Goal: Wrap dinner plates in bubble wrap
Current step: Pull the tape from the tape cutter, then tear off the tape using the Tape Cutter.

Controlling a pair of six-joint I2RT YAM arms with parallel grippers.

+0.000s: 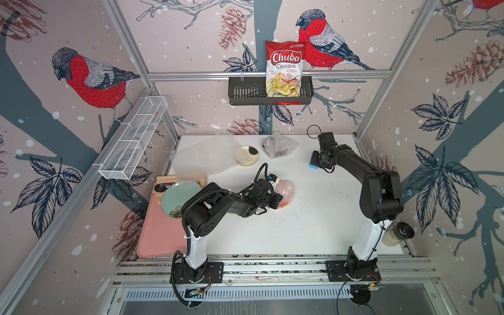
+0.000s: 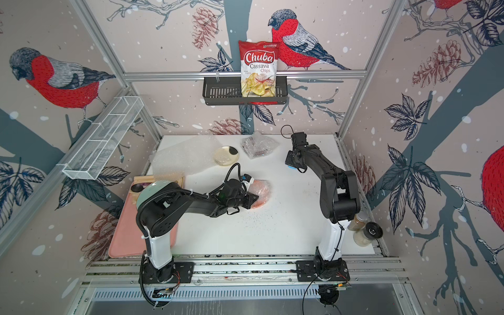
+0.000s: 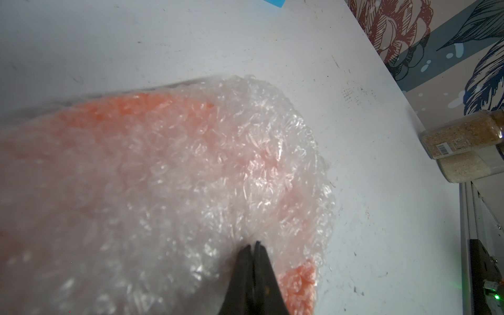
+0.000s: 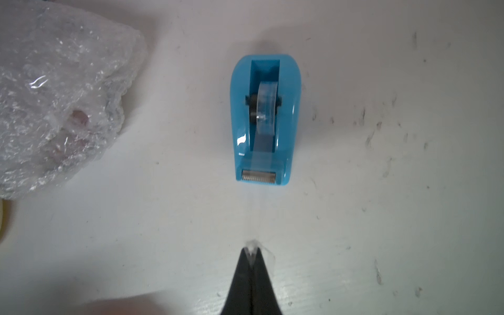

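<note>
The orange plate (image 1: 287, 191) lies mid-table, folded into bubble wrap (image 3: 245, 152); orange shows through the wrap (image 3: 131, 111). My left gripper (image 3: 253, 243) is shut, its tips pressing down on the wrap over that plate. A second wrapped bundle (image 1: 276, 146) with a dark red plate inside lies at the back. The cream plate with a dark patch (image 1: 246, 155) sits bare beside a loose bubble wrap sheet (image 1: 204, 159). My right gripper (image 4: 252, 249) is shut on the end of a clear tape strip drawn from the blue tape dispenser (image 4: 264, 120).
A pale green plate (image 1: 180, 197) rests on a pink tray (image 1: 161, 234) at the left edge. Two spice jars (image 2: 365, 231) stand by the right arm's base. On the back wall hangs a black basket (image 1: 245, 90) holding a chips bag; a white wire shelf (image 1: 133, 136) hangs left.
</note>
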